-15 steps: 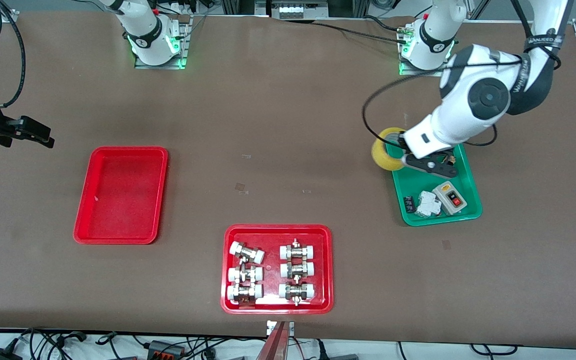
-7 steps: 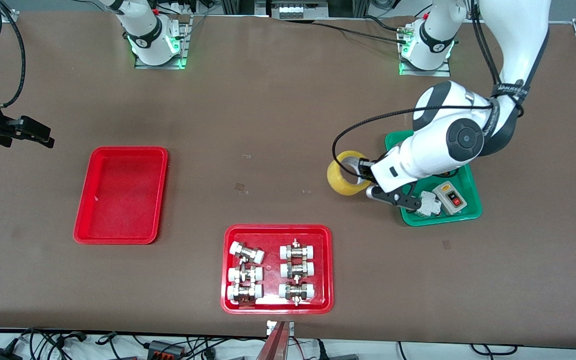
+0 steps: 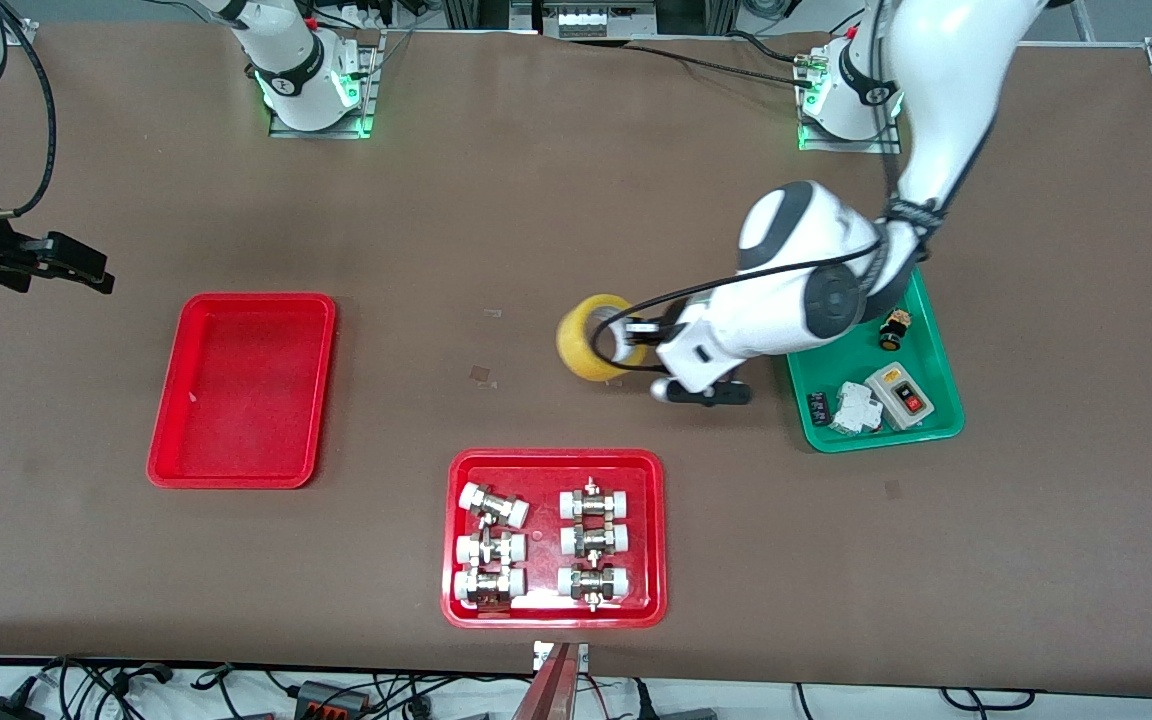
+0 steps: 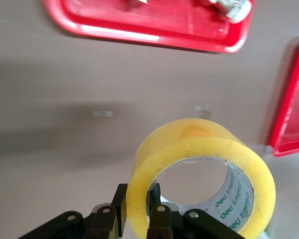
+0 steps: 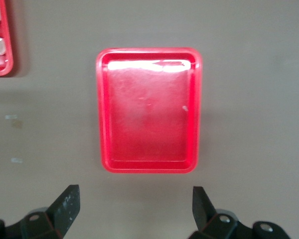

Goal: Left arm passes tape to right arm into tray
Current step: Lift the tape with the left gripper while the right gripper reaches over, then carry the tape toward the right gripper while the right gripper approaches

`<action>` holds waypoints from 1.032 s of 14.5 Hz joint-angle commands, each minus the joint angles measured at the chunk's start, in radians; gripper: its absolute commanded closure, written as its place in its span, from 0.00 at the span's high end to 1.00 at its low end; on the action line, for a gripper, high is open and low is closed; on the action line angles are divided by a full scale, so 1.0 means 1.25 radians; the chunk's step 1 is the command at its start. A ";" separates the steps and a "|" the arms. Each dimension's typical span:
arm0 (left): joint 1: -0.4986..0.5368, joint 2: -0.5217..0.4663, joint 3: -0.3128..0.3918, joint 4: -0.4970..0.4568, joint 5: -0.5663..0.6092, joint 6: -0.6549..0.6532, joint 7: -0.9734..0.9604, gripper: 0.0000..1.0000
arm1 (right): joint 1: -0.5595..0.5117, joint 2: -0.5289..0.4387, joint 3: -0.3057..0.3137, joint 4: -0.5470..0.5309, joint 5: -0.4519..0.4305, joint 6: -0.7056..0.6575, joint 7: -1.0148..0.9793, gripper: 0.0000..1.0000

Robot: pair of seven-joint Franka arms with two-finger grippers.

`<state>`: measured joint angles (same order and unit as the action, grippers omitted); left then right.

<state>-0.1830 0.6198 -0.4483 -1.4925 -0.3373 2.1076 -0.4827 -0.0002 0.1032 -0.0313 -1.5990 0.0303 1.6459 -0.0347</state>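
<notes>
Yellowish tape [image 3: 593, 338] was up in the air over bare table, about mid-table, pinched in the left gripper [image 3: 633, 337]. In the left wrist view the thin black fingers [image 4: 156, 215] were clamped on the wall of the ring, one inside the core and one outside, so the roll hung out in front of the hand with its open hole facing roughly up and down, ring axis tilted but nearer upright than level.

What the handover turned on, I'd say: the right gripper [image 3: 76, 265] was well apart from the tape, over the table at the right arm's end, with the tray [image 3: 242, 388] lying between the two. Its fingers were spread wide with nothing in them, and the right wrist view looked straight down at the tray [image 5: 148, 110]. So the free side of the ring pointed toward the right arm, which looked like the side to grab, but both arms had a lot of gap to close first.

Hard to make out: the left fingertips were mostly covered by the tape in the front view, and the right arm was cut off at the frame edge, so only its hand showed.
</notes>
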 commanded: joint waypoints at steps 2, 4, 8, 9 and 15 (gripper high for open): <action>-0.067 0.101 0.003 0.155 -0.010 0.029 -0.135 0.00 | 0.075 0.050 0.004 -0.004 0.088 -0.006 -0.004 1.00; -0.099 0.118 0.004 0.153 -0.009 0.127 -0.198 0.00 | 0.102 0.094 0.004 -0.002 0.201 0.011 -0.005 1.00; -0.086 0.102 0.010 0.147 0.041 0.116 -0.240 0.00 | 0.168 0.164 0.004 -0.002 0.350 0.129 -0.004 1.00; -0.083 0.098 0.010 0.148 0.065 0.064 -0.241 0.00 | 0.183 0.173 0.004 -0.001 0.382 0.159 -0.007 1.00; -0.086 0.105 0.010 0.158 0.082 0.043 -0.229 0.00 | 0.201 0.325 0.005 0.068 0.687 0.229 -0.102 1.00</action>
<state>-0.2839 0.7562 -0.4369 -1.3164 -0.2458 2.1796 -0.7647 0.2425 0.4301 -0.0181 -1.5750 0.7612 1.9254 -0.1010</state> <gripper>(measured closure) 0.789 0.000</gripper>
